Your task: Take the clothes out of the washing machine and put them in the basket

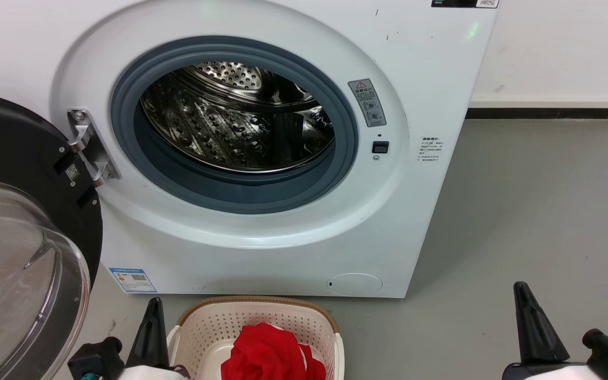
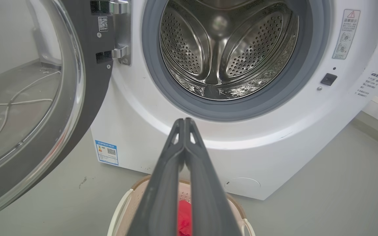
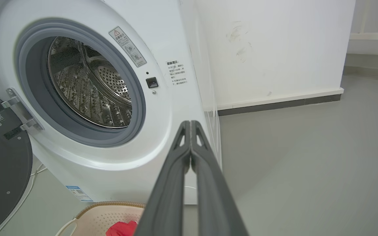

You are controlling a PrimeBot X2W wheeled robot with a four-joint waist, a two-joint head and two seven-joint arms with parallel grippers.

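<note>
The white washing machine (image 1: 262, 253) stands in front of me with its door (image 1: 24, 248) swung open to the left. Its steel drum (image 1: 235, 116) holds no fabric that I can see. Bright red clothes (image 1: 269, 353) lie bunched in the cream basket (image 1: 203, 327) on the floor just below the porthole. Beside the basket's left rim my left gripper (image 1: 152, 309) points up, shut and holding nothing. At the lower right, over bare floor, my right gripper (image 1: 521, 290) is also shut and holds nothing. The wrist views show each pair of fingers (image 2: 184, 122) (image 3: 189, 123) pressed together.
Grey floor (image 1: 536, 211) stretches to the right of the machine up to a white wall with a dark skirting (image 1: 547, 112). A thin white cable (image 2: 18, 101) lies on the floor behind the glass door.
</note>
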